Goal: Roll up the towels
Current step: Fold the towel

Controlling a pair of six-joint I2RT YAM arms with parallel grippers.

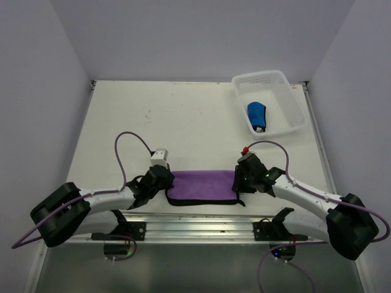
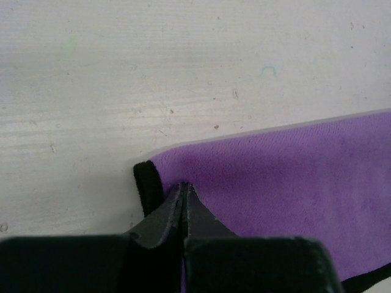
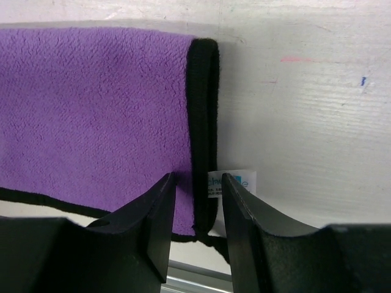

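Left gripper (image 1: 166, 183): jaws pressed together, tips on the left end of the purple towel (image 1: 201, 186); whether cloth is caught between them, cannot tell.
Purple towel: flat strip at the table's (image 1: 183, 116) near edge, between both grippers.
Right gripper (image 1: 239, 182): jaws spread, straddling the towel's black right hem (image 3: 204, 110).
White basket (image 1: 297, 105), far right corner: blue towel (image 1: 257, 116) lying inside.
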